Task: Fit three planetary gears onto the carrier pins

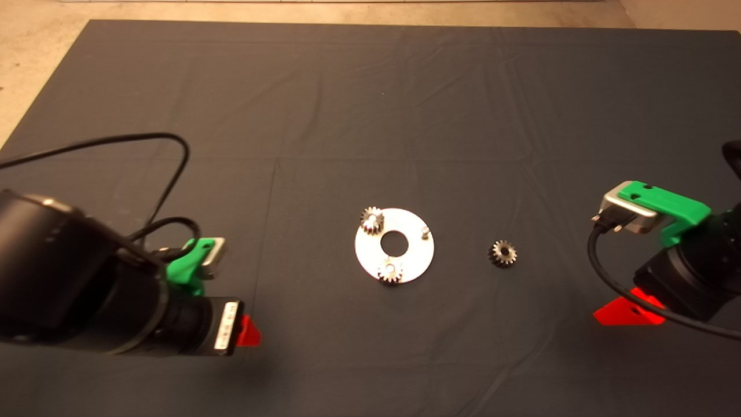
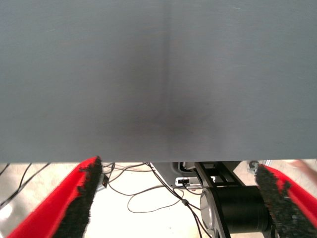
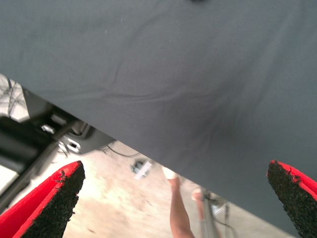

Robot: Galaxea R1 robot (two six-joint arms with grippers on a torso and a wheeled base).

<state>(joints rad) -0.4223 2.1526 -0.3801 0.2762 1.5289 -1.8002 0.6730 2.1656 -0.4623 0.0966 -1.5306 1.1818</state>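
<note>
The flat silver disc [image 1: 405,262] with the carrier pins lies at the middle of the mat. Two planetary gears sit on pins: one at the disc's far left [image 1: 372,220], one at its near edge [image 1: 390,270]. The third pin [image 1: 425,231] at the right stands bare. The third gear [image 1: 502,253] lies loose on the mat to the right of the disc. My left gripper [image 1: 250,332] hovers at the lower left, open and empty [image 2: 181,198]. My right gripper [image 1: 628,311] is at the right edge, to the right of the loose gear, open and empty [image 3: 173,203].
The dark mat [image 1: 370,116] covers the table, with folds and creases. Black cables loop off the left arm [image 1: 173,150]. In the right wrist view a person's leg [image 3: 178,213] stands on the floor past the mat's edge. Cables lie on the floor in the left wrist view [image 2: 148,193].
</note>
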